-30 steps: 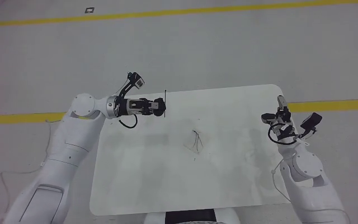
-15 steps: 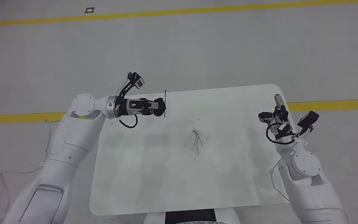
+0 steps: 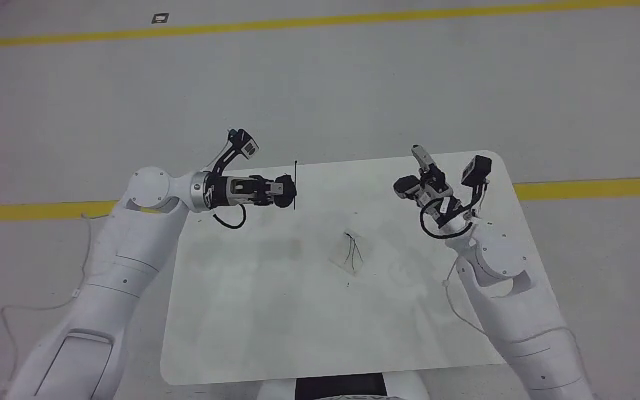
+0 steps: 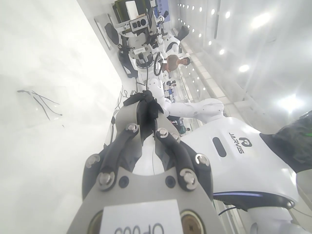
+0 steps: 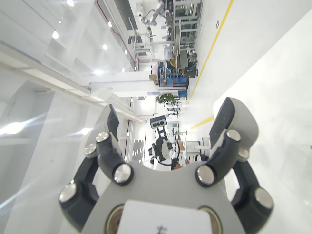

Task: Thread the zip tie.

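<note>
My left gripper (image 3: 288, 190) is held over the table's far left edge, shut on a thin black zip tie (image 3: 295, 183) that stands upright across its fingertips. In the left wrist view the left gripper (image 4: 145, 104) is pinched together, and the zip tie (image 4: 154, 152) runs as a fine line between the fingers. My right gripper (image 3: 417, 168) hangs above the far right part of the table; its own view shows the gripper (image 5: 168, 118) open with nothing between its pads (image 5: 220, 116).
Several loose black zip ties (image 3: 350, 250) lie in a small heap at the middle of the white table (image 3: 300, 320), also seen as zip ties (image 4: 41, 101) from the left wrist. Yellow floor lines run beyond the table.
The right arm has swung from the table's right edge inward and toward the far side, now above the tabletop. The left arm and its zip tie have stayed still.
</note>
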Controlling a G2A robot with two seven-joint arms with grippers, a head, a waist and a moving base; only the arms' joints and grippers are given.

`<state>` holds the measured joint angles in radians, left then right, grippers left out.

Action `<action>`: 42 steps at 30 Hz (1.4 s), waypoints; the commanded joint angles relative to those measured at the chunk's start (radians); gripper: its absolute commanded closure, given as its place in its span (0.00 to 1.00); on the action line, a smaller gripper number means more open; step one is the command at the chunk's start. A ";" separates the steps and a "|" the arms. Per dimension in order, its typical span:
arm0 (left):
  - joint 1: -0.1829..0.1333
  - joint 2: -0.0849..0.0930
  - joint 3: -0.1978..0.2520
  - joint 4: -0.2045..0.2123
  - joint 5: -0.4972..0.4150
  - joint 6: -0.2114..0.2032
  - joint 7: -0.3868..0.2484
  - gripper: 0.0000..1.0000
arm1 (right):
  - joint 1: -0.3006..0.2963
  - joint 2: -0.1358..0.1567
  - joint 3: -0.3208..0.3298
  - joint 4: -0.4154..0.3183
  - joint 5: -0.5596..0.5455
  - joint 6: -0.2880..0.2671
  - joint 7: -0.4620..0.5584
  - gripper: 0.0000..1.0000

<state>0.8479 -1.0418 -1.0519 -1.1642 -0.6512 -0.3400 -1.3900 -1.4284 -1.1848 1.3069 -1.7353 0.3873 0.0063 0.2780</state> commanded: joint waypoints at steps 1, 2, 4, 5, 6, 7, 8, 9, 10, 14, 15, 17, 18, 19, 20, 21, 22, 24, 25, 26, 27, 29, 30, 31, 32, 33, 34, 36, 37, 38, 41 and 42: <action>0.000 0.000 0.000 0.000 0.000 0.000 0.000 1.00 | 0.025 -0.002 -0.022 0.014 -0.022 -0.032 0.041 0.00; 0.000 0.000 0.000 0.000 0.000 0.000 0.000 1.00 | 0.025 -0.002 -0.022 0.014 -0.022 -0.032 0.041 0.00; 0.000 0.000 0.000 0.000 0.000 0.000 0.000 1.00 | 0.025 -0.002 -0.022 0.014 -0.022 -0.032 0.041 0.00; 0.000 0.000 0.000 0.000 0.000 0.000 0.000 1.00 | 0.025 -0.002 -0.022 0.014 -0.022 -0.032 0.041 0.00; 0.000 0.000 0.000 0.000 0.000 0.000 0.000 1.00 | 0.025 -0.002 -0.022 0.014 -0.022 -0.032 0.041 0.00; 0.000 0.000 0.000 0.000 0.000 0.000 0.000 1.00 | 0.025 -0.002 -0.022 0.014 -0.022 -0.032 0.041 0.00; 0.006 -0.001 0.002 -0.006 -0.003 0.002 0.013 1.00 | 0.025 -0.002 -0.022 0.014 -0.022 -0.032 0.041 0.00; 0.013 -0.002 0.008 -0.022 -0.016 0.005 0.007 1.00 | 0.025 -0.002 -0.022 0.014 -0.022 -0.032 0.041 0.00; 0.018 -0.002 0.021 -0.044 -0.034 0.001 0.000 1.00 | 0.023 -0.002 -0.024 0.015 -0.011 -0.031 0.045 0.00; 0.012 0.006 0.094 -0.075 -0.081 0.000 0.000 1.00 | 0.060 -0.007 -0.035 0.060 0.087 -0.063 0.165 0.00; 0.009 0.010 0.116 -0.075 -0.093 0.000 0.000 1.00 | 0.073 -0.009 -0.042 0.077 0.111 -0.074 0.199 0.00; -0.005 0.020 0.158 -0.065 -0.115 0.000 0.000 1.00 | 0.106 -0.013 -0.062 0.120 0.149 -0.091 0.280 0.00; -0.010 0.024 0.178 -0.067 -0.128 0.000 0.000 1.00 | 0.119 -0.014 -0.072 0.137 0.163 -0.098 0.314 0.00; -0.015 0.029 0.194 -0.068 -0.143 0.000 0.000 1.00 | 0.131 -0.016 -0.083 0.154 0.175 -0.103 0.351 0.00; -0.021 0.037 0.212 -0.066 -0.161 0.000 0.000 1.00 | 0.148 -0.018 -0.100 0.178 0.189 -0.102 0.406 0.00; -0.027 0.043 0.223 -0.065 -0.172 0.000 0.000 1.00 | 0.161 -0.019 -0.109 0.196 0.194 -0.100 0.440 0.00; -0.032 0.049 0.231 -0.061 -0.178 0.000 0.000 1.00 | 0.174 -0.020 -0.125 0.205 0.193 -0.099 0.491 0.00; -0.045 0.062 0.246 -0.092 -0.171 0.000 0.000 1.00 | 0.182 -0.020 -0.132 0.209 0.195 -0.105 0.519 0.00; -0.045 0.064 0.247 -0.095 -0.171 0.000 0.000 1.00 | 0.182 -0.020 -0.132 0.209 0.195 -0.105 0.519 0.00; -0.045 0.064 0.247 -0.095 -0.171 0.000 0.000 1.00 | 0.182 -0.020 -0.132 0.209 0.195 -0.105 0.519 0.00; -0.045 0.064 0.247 -0.095 -0.171 0.000 0.000 1.00 | 0.182 -0.020 -0.132 0.209 0.195 -0.105 0.519 0.00; -0.045 0.064 0.247 -0.095 -0.171 0.000 0.000 1.00 | 0.182 -0.020 -0.132 0.209 0.195 -0.105 0.519 0.00; -0.045 0.064 0.247 -0.095 -0.171 0.000 0.000 1.00 | 0.182 -0.020 -0.132 0.209 0.195 -0.105 0.519 0.00; -0.045 0.064 0.247 -0.095 -0.171 0.000 0.000 1.00 | 0.177 -0.021 -0.134 0.204 0.203 -0.102 0.508 0.00; -0.041 0.063 0.249 -0.101 -0.165 0.004 0.012 1.00 | 0.175 -0.022 -0.139 0.203 0.207 -0.098 0.502 0.00; -0.036 0.064 0.251 -0.115 -0.155 0.010 0.017 1.00 | 0.181 -0.023 -0.146 0.207 0.191 -0.093 0.507 0.00; -0.031 0.065 0.250 -0.126 -0.151 0.019 0.013 1.00 | 0.190 -0.024 -0.151 0.213 0.184 -0.096 0.511 0.00; -0.025 0.068 0.245 -0.134 -0.142 0.026 0.004 1.00 | 0.203 -0.027 -0.160 0.224 0.194 -0.099 0.521 0.00; -0.019 0.070 0.241 -0.135 -0.140 0.028 0.000 1.00 | 0.216 -0.028 -0.167 0.235 0.192 -0.101 0.536 0.00; -0.015 0.071 0.238 -0.136 -0.137 0.031 0.000 1.00 | 0.225 -0.029 -0.171 0.244 0.197 -0.104 0.544 0.00; -0.004 0.075 0.233 -0.139 -0.136 0.038 0.000 1.00 | 0.242 -0.033 -0.174 0.252 0.220 -0.128 0.565 0.00; -0.003 0.075 0.232 -0.144 -0.133 0.035 0.000 1.00 | 0.242 -0.033 -0.174 0.252 0.220 -0.128 0.565 0.00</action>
<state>0.8428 -0.9672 -0.8187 -1.3034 -0.7856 -0.3032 -1.3903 -1.1864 -1.2176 1.1320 -1.4826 0.6070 -0.1209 0.8431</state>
